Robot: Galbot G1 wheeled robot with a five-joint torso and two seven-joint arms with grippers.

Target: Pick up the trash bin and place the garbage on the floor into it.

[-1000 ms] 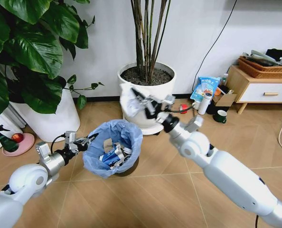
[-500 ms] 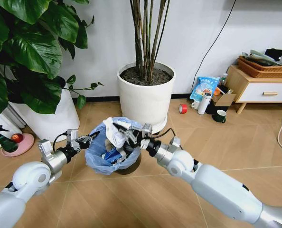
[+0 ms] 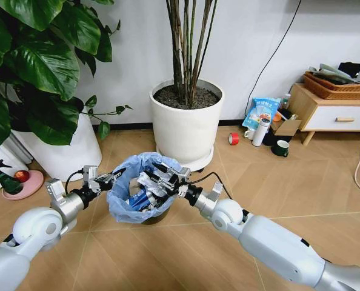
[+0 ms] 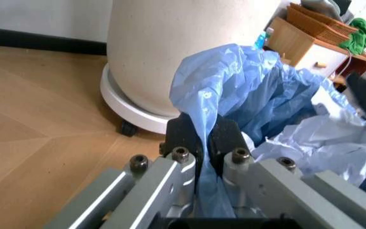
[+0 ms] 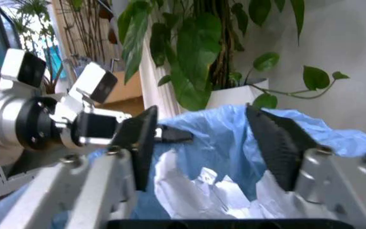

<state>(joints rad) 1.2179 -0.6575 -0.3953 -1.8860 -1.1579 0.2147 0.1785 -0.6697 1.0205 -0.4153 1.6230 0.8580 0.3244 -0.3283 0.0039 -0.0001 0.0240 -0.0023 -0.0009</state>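
Note:
The trash bin (image 3: 123, 203), black with a baggy light-blue bag (image 4: 247, 81), stands between my arms on the floor (image 3: 186, 260). My left gripper (image 3: 114, 177) is shut on the bag's rim (image 4: 202, 126) at the bin's left side. My right gripper (image 3: 154, 180) hovers over the bin's mouth with its fingers spread wide and nothing between them (image 5: 202, 119). Garbage lies inside the bin: crumpled white paper (image 5: 202, 195) just below the open fingers and a blue-white wrapper (image 3: 140, 199). The crumpled paper (image 4: 323, 143) also appears in the left wrist view.
A large white plant pot (image 3: 186, 121) stands right behind the bin, another white pot (image 3: 65, 151) at the left. A red tape roll (image 3: 233, 139), a mug (image 3: 281, 148) and a wooden cabinet (image 3: 331, 112) are at the back right. A pink dish (image 3: 25, 185) lies far left.
My right gripper carried the crumpled white paper from in front of the plant pot down to the bin's mouth and opened; the paper now lies in the bin. The left gripper kept its hold.

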